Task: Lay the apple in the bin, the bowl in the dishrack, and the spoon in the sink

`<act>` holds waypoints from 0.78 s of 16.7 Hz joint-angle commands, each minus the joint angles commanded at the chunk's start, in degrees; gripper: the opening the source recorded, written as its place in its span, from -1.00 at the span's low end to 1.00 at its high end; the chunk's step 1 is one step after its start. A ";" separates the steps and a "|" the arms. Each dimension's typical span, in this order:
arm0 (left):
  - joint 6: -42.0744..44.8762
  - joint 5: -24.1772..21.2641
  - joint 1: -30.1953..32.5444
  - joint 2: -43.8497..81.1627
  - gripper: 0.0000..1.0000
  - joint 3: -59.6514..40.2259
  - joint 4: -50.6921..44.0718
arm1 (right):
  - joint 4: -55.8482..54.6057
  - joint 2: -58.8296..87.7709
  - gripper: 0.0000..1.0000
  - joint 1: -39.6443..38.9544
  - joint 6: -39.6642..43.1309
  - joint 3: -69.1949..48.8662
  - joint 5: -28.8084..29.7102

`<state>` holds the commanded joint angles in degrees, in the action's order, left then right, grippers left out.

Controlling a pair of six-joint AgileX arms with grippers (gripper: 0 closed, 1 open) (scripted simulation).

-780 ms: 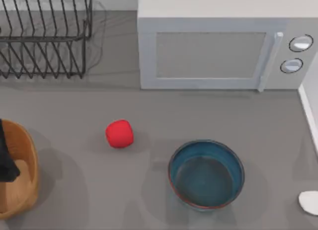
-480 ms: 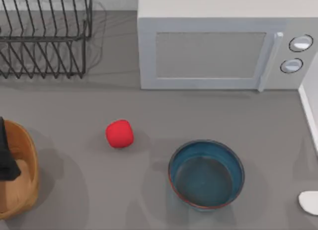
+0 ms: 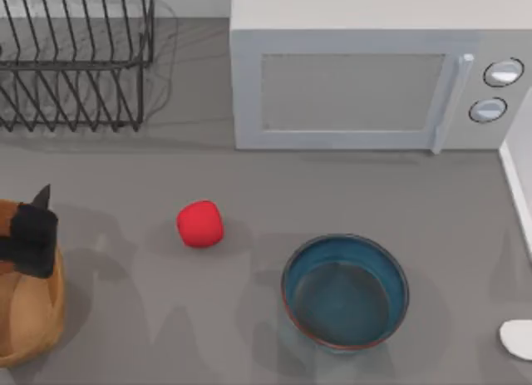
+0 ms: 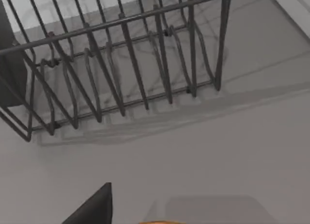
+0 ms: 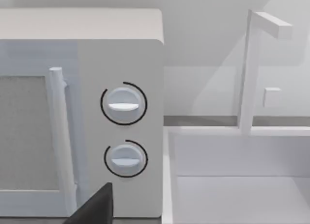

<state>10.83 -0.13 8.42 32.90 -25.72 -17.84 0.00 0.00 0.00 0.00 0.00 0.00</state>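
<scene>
The apple (image 3: 199, 224) lies on the table well to the right of the left gripper (image 3: 32, 232), which hovers over the bin (image 3: 37, 318), its grip hidden.

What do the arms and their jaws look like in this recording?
Little of them is visible. The left gripper, at the table's left edge over the bin, is a matte black, blocky piece with a pointed tip. Each wrist view shows a dark grey, wedge-shaped finger. No cables or markings are visible.
</scene>
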 joint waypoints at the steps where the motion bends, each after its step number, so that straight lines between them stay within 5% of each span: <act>1: 1.66 -0.02 1.29 5.05 1.00 -3.95 -2.74 | 0.00 0.00 1.00 0.00 0.00 0.00 0.00; 13: 21.72 -0.26 16.91 66.86 1.00 -51.68 -35.97 | 0.00 0.00 1.00 0.00 0.00 0.00 0.00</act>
<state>32.55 -0.39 25.33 99.77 -77.40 -53.82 0.00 0.00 0.00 0.00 0.00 0.00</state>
